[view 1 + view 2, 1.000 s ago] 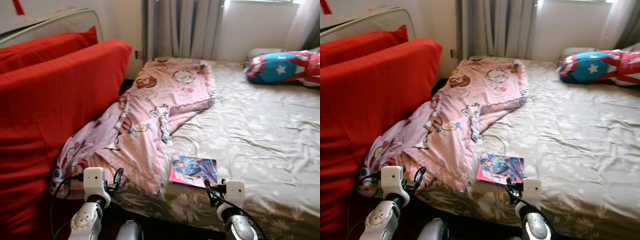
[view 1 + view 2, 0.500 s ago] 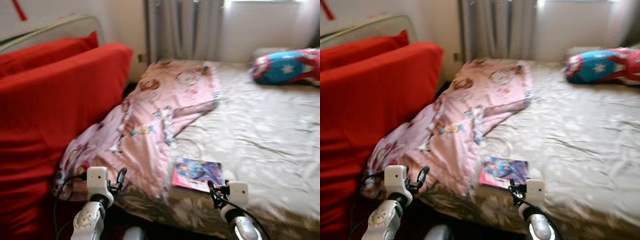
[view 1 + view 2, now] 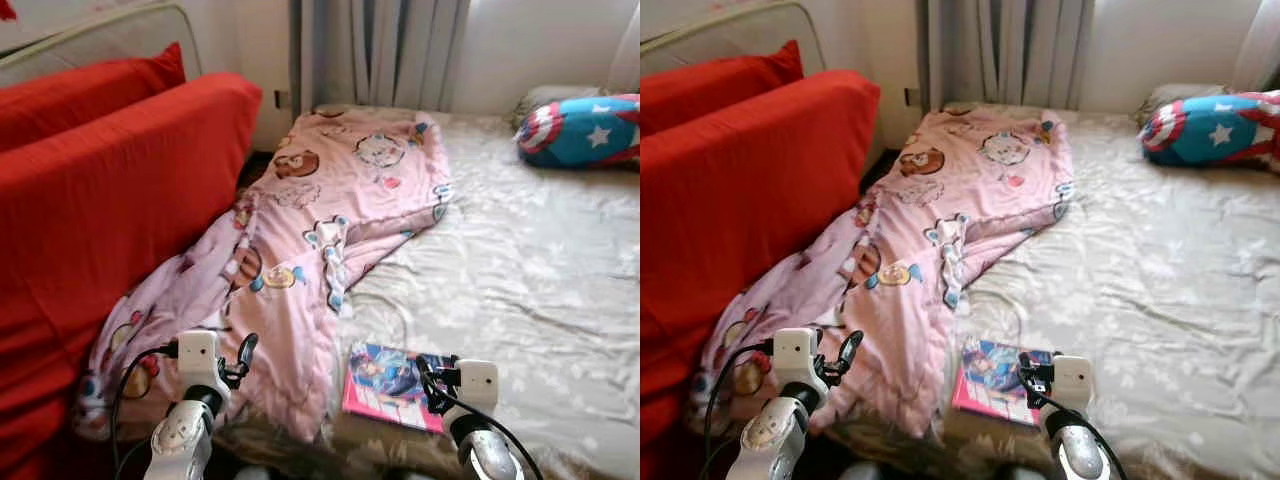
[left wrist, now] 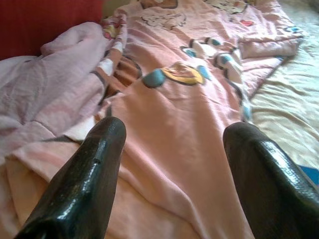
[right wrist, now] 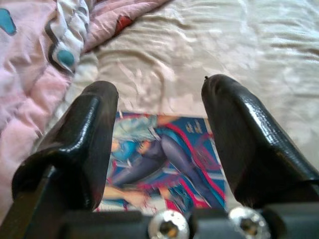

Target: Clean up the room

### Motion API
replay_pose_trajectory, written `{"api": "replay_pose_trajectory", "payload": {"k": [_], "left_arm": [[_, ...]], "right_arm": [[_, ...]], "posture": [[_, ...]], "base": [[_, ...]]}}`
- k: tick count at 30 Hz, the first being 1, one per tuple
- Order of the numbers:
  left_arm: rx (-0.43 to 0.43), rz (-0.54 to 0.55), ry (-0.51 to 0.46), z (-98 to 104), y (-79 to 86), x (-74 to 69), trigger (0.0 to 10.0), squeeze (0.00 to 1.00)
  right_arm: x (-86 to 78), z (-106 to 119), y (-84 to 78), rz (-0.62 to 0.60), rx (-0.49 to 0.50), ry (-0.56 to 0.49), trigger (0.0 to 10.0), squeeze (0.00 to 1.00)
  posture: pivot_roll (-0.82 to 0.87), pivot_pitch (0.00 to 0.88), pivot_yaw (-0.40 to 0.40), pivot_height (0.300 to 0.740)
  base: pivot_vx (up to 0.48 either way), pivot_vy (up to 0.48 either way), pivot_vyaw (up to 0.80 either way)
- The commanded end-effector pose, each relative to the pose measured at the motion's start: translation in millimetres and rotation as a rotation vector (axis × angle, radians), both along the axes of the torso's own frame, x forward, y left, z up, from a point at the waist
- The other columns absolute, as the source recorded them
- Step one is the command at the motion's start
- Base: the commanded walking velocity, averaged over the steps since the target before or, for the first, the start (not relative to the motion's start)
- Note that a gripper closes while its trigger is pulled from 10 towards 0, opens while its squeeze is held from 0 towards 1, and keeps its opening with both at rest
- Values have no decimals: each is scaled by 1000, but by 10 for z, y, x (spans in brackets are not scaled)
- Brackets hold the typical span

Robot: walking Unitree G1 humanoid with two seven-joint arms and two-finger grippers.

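Right now the comic book (image 3: 392,385) lies flat on the bed (image 3: 540,270), just beside the pink blanket (image 3: 330,220). Right gripper (image 5: 159,149) hovers over it, fingers apart; left gripper (image 4: 172,159) spread above blanket. Risk: fingers skid off the thin cover or pinch sheet.

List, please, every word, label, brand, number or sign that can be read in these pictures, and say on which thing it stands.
None can be read.
The book on the bed: some marks near a corner of the cover, too blurred to read.
The pink blanket: cartoon figures, no words.
The pillow: white stars, no letters.
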State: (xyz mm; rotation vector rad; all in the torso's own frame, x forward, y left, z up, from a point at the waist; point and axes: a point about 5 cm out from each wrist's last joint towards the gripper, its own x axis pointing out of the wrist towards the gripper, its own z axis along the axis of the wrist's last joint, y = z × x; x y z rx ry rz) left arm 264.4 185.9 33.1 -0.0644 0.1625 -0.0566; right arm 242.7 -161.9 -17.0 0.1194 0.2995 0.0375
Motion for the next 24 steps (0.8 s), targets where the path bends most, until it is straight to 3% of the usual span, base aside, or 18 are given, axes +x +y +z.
{"api": "replay_pose_trajectory", "payload": {"k": [1,7,9,12,20,24], "left_arm": [[10,11,-2,11,49,-6,10000,0],[10,7,-3,16,43,4,10000,0],[13,3,-5,28,44,25,10000,0],[15,-1,-8,41,44,57,10000,0],[15,-5,-13,65,18,113,10000,0],[25,-23,-28,125,-33,241,10000,0]], "right_arm": [[9,1,48,11,9,2,10000,0],[-5,-49,-21,-52,-19,47,10000,0],[-18,-104,-133,-164,16,103,10000,0],[-7,-125,-210,-224,58,130,10000,0],[40,-107,-239,-215,30,135,10000,0],[136,-48,-254,-200,15,123,10000,0]], "posture": [[-13,0,11,635],[-14,0,11,635],[-16,0,16,635],[-15,0,20,635],[-2,0,20,635],[8,36,19,625]], "base": [[0,0,0],[0,0,0],[0,0,0],[0,0,0],[0,0,0],[0,0,0]]}}
